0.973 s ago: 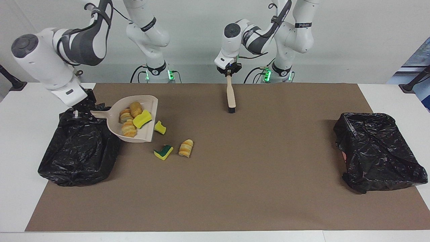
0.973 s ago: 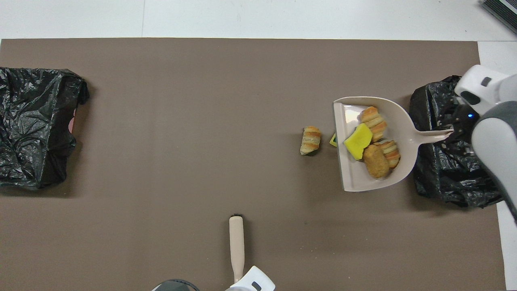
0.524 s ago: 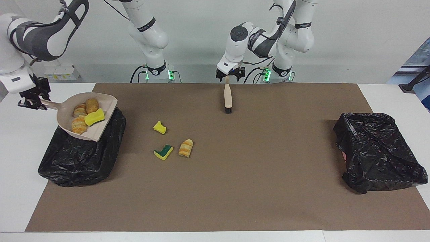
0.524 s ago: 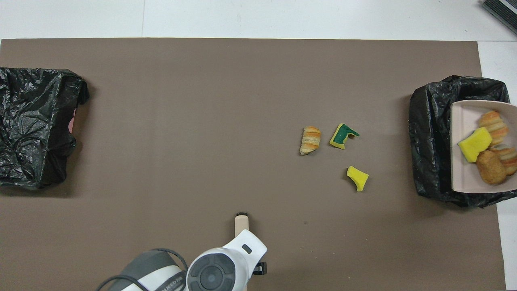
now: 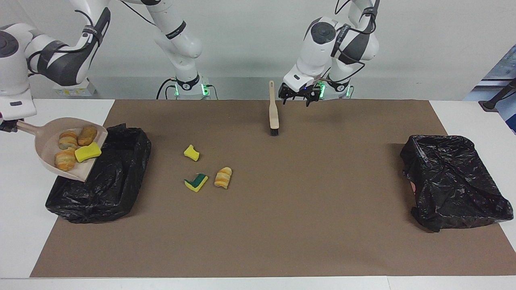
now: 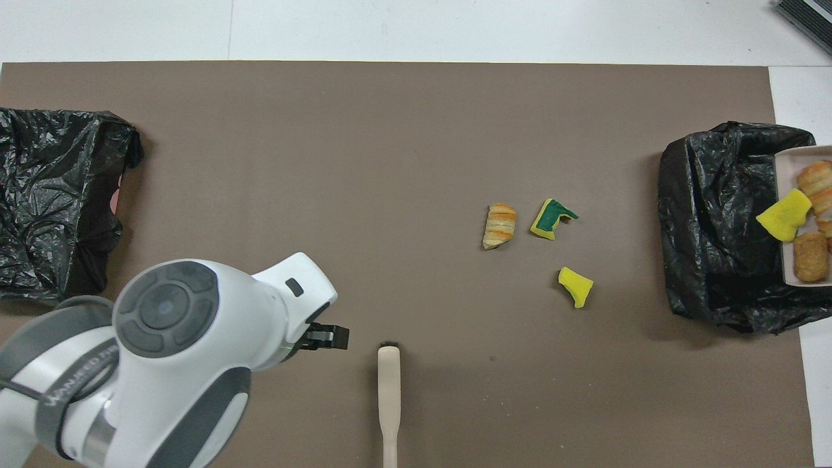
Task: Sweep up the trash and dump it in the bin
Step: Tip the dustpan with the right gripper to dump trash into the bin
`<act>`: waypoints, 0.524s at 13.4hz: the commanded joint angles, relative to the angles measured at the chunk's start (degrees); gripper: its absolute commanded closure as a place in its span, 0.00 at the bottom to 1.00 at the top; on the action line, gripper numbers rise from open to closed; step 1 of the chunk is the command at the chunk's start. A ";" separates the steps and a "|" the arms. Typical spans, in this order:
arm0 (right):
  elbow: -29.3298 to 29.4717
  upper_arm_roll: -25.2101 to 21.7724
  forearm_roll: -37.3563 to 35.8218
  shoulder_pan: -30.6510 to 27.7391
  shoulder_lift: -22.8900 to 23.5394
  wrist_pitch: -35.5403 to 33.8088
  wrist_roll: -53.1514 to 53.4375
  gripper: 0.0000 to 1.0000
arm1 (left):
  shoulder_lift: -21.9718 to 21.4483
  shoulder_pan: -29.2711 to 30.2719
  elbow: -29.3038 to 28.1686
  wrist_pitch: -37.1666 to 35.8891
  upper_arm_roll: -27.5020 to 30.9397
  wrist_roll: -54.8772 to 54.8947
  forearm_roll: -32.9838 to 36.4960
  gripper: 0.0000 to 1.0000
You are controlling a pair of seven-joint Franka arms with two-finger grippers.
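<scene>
My right gripper (image 5: pixel 5 125), at the view's edge, is shut on the handle of the beige dustpan (image 5: pixel 48 159), which it holds tilted in the air over the black bin bag (image 5: pixel 109 181) at the right arm's end. In the pan lie two orange-striped rolls (image 5: pixel 65 159), a tan chunk (image 5: pixel 87 135) and a yellow sponge bit (image 5: pixel 88 152). On the mat lie a yellow sponge bit (image 5: pixel 192 152), a yellow-green sponge bit (image 5: pixel 196 182) and a striped roll (image 5: pixel 223 177). My left gripper (image 5: pixel 300 98) is open and empty beside the brush (image 5: pixel 274 112).
The brush (image 6: pixel 389 396) rests bristles-down on the brown mat (image 5: pixel 282 209) with its handle toward the robots. A second black bin bag (image 5: pixel 453 181) sits at the left arm's end of the table. In the overhead view the left arm (image 6: pixel 162 364) covers part of the mat.
My right gripper has carried the loaded dustpan off the mat to above the bin bag. My left gripper has let go of the brush and moved away toward the left arm's end.
</scene>
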 commanded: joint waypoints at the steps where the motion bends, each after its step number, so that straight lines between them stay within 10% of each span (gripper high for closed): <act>1: -0.71 0.21 -6.77 2.66 -0.56 -2.29 2.74 1.00 | 1.49 7.22 5.46 -4.45 -0.75 7.98 1.46 0.00; 7: -0.10 -0.05 -9.23 2.94 -1.61 -3.35 1.61 1.00 | 7.01 17.70 25.84 -19.30 -0.67 16.88 1.64 0.00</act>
